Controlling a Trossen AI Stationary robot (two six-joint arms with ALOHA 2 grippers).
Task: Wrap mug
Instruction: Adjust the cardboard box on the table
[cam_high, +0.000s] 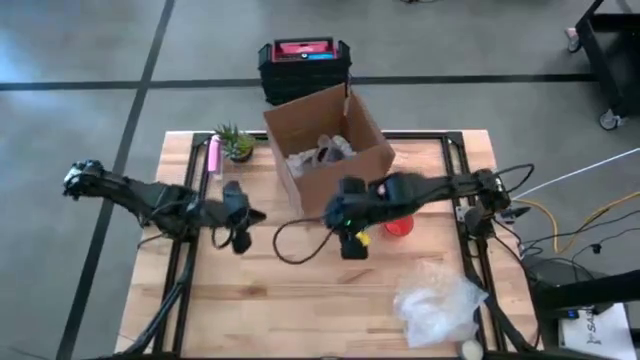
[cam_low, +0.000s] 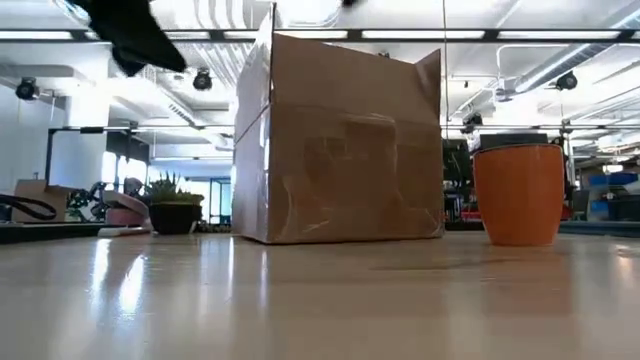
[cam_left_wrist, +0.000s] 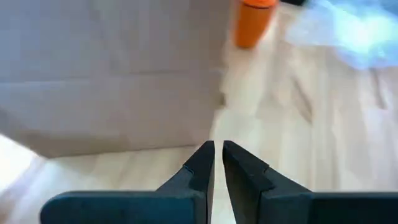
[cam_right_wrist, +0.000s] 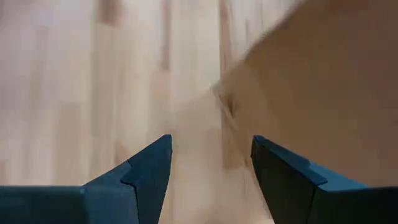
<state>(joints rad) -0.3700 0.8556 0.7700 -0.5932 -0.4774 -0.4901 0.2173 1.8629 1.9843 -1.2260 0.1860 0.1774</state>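
Note:
An orange mug (cam_high: 398, 226) stands upright on the wooden table, right of an open cardboard box (cam_high: 325, 150); the low view shows the mug (cam_low: 518, 192) beside the box (cam_low: 340, 140). A crumpled white wrap (cam_high: 440, 305) lies near the table's front right corner. My left gripper (cam_high: 256, 214) hovers left of the box, shut on nothing (cam_left_wrist: 217, 152). My right gripper (cam_high: 335, 212) hangs over the table just in front of the box, open and empty (cam_right_wrist: 211, 152), with the box corner (cam_right_wrist: 323, 87) beside it. The right arm partly covers the mug from above.
A small potted plant (cam_high: 236, 143) and a pink object (cam_high: 213, 155) sit at the far left of the table. A black crate with a red lid (cam_high: 305, 65) stands on the floor beyond the far edge. A black cable loop (cam_high: 295, 245) hangs between the arms.

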